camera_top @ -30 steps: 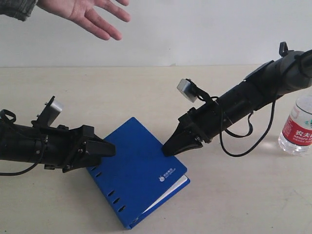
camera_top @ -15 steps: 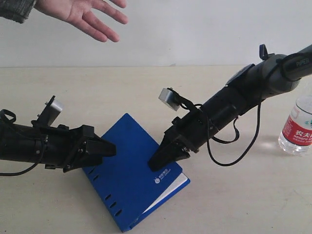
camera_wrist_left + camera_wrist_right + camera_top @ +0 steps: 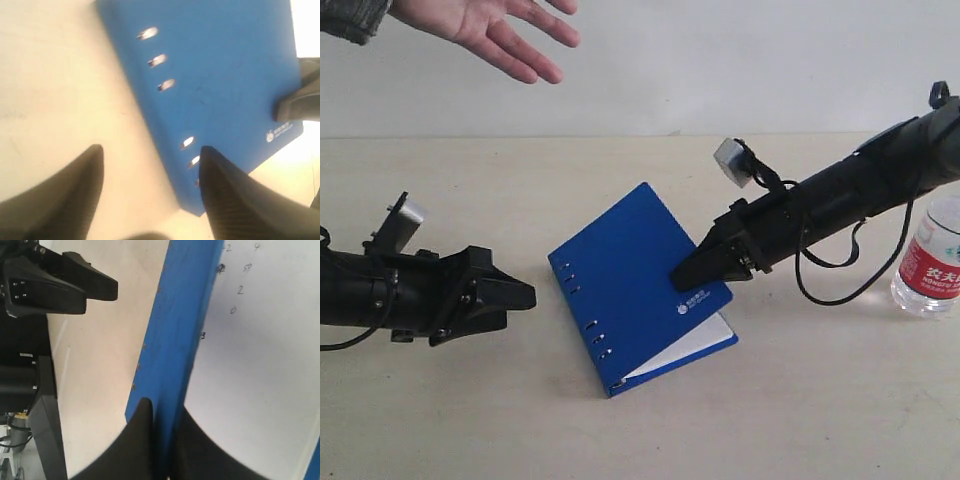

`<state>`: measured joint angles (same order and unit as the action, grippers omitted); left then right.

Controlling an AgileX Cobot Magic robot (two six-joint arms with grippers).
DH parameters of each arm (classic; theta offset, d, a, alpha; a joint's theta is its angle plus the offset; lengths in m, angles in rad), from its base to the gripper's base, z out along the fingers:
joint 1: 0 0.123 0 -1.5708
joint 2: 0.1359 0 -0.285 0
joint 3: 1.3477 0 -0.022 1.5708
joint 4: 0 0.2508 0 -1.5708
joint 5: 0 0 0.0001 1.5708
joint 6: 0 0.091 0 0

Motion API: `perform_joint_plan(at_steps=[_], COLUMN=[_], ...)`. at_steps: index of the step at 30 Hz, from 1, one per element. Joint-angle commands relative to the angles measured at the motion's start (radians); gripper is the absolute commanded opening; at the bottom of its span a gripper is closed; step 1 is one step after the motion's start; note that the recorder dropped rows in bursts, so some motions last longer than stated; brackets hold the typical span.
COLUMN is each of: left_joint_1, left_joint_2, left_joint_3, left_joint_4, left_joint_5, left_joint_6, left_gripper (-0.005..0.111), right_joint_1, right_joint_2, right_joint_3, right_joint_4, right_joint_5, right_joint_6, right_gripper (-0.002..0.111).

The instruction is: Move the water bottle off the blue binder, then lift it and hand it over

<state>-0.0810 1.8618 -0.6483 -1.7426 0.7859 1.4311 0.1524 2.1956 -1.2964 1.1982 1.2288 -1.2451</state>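
The blue binder [image 3: 635, 285] lies at mid-table, its slotted edge toward my left arm and white pages showing at its near corner. My right gripper [image 3: 682, 277] is shut on the binder's cover by the white logo; in the right wrist view the blue cover [image 3: 180, 315] runs between the two black fingers [image 3: 142, 440], with a white page [image 3: 260, 365] beside it. My left gripper [image 3: 525, 297] is open and holds nothing, a short way left of the binder [image 3: 215, 75]. The water bottle [image 3: 930, 255] stands upright on the table at the far right, its cap hidden.
A person's open hand [image 3: 485, 30] hovers above the far left of the table. The right gripper's tip [image 3: 297, 102] shows on the binder in the left wrist view, and the left gripper [image 3: 60, 282] shows in the right wrist view.
The binder has swung round and slid to the right and away with my right gripper on it. My left gripper has drawn back to the left, off the binder's edge.
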Motion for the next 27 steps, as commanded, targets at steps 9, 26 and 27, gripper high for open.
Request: perform_joint_plan(at_steps=[9, 26, 27], left_joint_1=[-0.012, -0.012, -0.012], left_joint_2=[0.002, 0.216, 0.216], left_joint_3=[-0.009, -0.167, -0.167], left_joint_4=[-0.002, -0.002, -0.002], left_joint_5=[-0.104, 0.185, 0.185], left_joint_6=[-0.004, -0.028, -0.028], left_gripper=[0.054, 0.054, 0.054], right_joint_1=[0.008, 0.008, 0.008], right_joint_2=[-0.137, -0.137, -0.137], right_joint_3=[-0.002, -0.002, -0.002], right_joint_4=[0.091, 0.074, 0.074], right_joint_5=[-0.008, -0.008, -0.008], right_joint_6=[-0.12, -0.106, -0.106], right_gripper=[0.0, 0.0, 0.0])
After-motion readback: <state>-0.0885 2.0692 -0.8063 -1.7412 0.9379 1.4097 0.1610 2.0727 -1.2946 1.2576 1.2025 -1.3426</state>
